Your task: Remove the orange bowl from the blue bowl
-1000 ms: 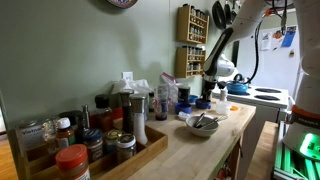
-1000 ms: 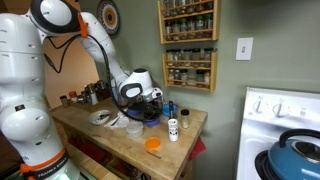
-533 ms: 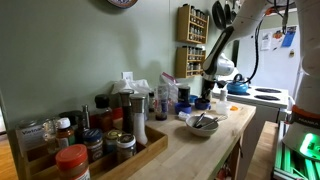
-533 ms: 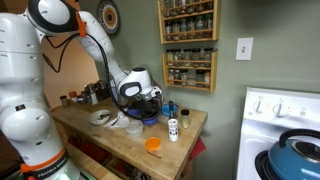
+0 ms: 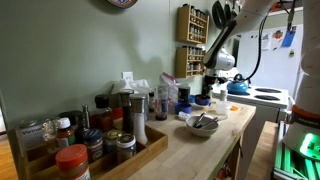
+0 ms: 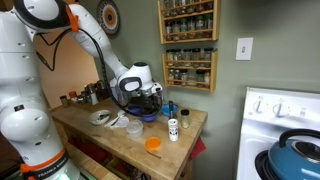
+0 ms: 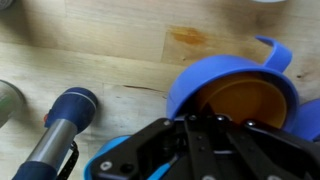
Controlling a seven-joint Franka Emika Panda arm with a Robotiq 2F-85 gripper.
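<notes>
The orange bowl point(image 7: 245, 100) sits nested inside the blue bowl point(image 7: 185, 90) above the wooden counter, at the right of the wrist view. My gripper point(image 7: 200, 122) comes in from the bottom, its black links drawn close together at the near rim of the two bowls. The fingertips are dark and hard to make out, and the jaws look shut on the orange bowl's rim. In an exterior view the gripper point(image 6: 143, 98) hangs just above the blue bowl point(image 6: 148, 117); in another the gripper point(image 5: 214, 85) is at the counter's far end.
A pale bowl with utensils point(image 6: 103, 117) stands beside the blue bowl. A white spice bottle point(image 6: 173, 128) and a flat orange round thing point(image 6: 152, 144) are near the counter's front. A blue and silver flashlight point(image 7: 68, 105) lies to the left. A blue kettle point(image 6: 298, 150) sits on the stove.
The gripper and wrist have risen slightly; the bowls have been lifted with them off the counter.
</notes>
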